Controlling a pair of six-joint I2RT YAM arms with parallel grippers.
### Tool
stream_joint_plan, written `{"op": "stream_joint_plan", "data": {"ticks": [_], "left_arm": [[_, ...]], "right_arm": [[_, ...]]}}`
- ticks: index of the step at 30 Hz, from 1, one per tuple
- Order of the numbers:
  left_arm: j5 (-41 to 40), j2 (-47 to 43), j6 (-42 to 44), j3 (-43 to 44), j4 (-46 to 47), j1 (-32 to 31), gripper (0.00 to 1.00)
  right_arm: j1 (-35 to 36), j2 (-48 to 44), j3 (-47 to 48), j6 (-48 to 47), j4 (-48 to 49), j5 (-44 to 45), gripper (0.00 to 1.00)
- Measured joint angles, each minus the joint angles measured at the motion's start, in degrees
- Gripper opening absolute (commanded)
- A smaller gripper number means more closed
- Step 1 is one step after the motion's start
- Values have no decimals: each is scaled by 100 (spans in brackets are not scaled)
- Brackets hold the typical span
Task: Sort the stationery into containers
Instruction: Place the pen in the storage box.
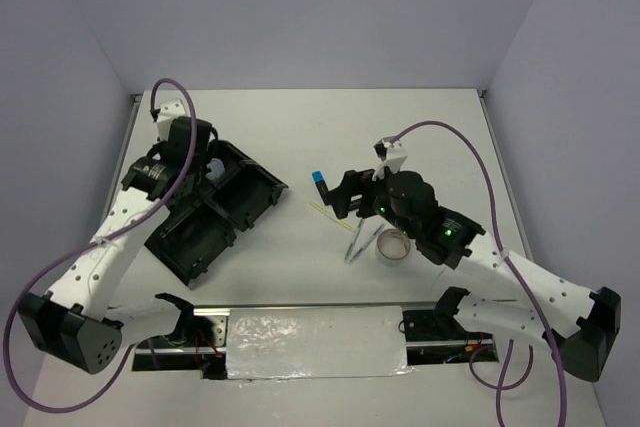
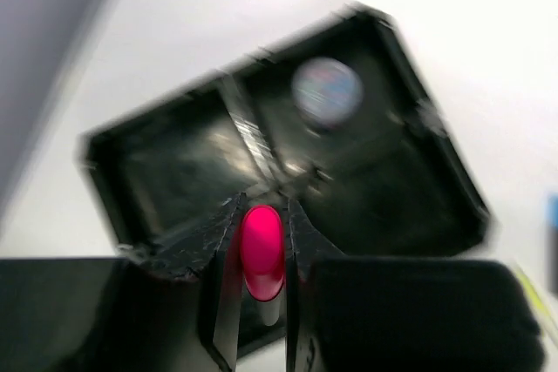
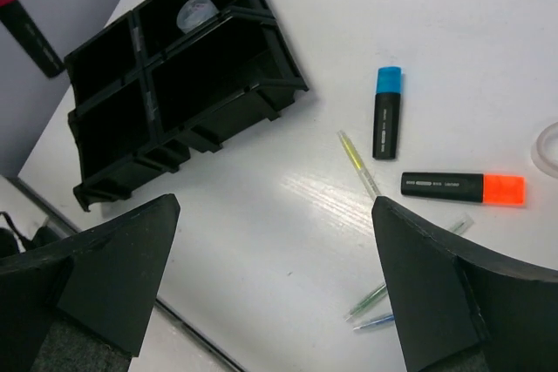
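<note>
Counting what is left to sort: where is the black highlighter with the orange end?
The orange-ended black highlighter lies flat on the white table, right side of the right wrist view, just below the blue-ended black highlighter and beside the thin yellow stick.

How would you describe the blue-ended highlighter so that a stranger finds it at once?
From the black organiser tray, look right in the right wrist view: two black highlighters lie there. The blue-ended highlighter is nearer the tray, beside the thin yellow stick; the orange-ended highlighter lies farther.
</note>
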Motion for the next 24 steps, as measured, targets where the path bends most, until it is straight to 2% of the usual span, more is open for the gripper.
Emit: {"op": "stream_joint_plan", "data": {"ticks": [2, 5, 8, 11, 14, 17, 20, 21, 24], "left_arm": [[-579, 203, 190, 90, 4, 138, 11], [-1137, 555, 575, 87, 79, 680, 11], [-1290, 1008, 796, 87, 240, 1228, 8], [-1292, 1543, 920, 87, 387, 1585, 10], [-1246, 1915, 940, 70, 463, 1722, 22], [-1215, 1930, 1023, -98, 629, 1749, 47], [-1161, 1926, 1054, -245, 713, 1801, 66], [-1130, 1928, 1062, -262, 730, 1829, 79], [-1032, 1928, 1054, -262, 800, 1884, 96]], "right_arm": [[2, -153, -52, -7, -39, -66, 100], [2, -245, -212, -15, -55, -269, 100], [2, -293, -391, -59, -149, -455, 100], [2, -365, -483, -157, -258, -551, 100], [2, -428, -485, -271, -323, -605, 100], [2, -479, -485, -363, -354, -632, 100], [2, -498, -485, -402, -343, -710, 100], [2, -496, -487, -413, -328, -750, 100], [0, -398, -487, -413, -247, -835, 100]]}}
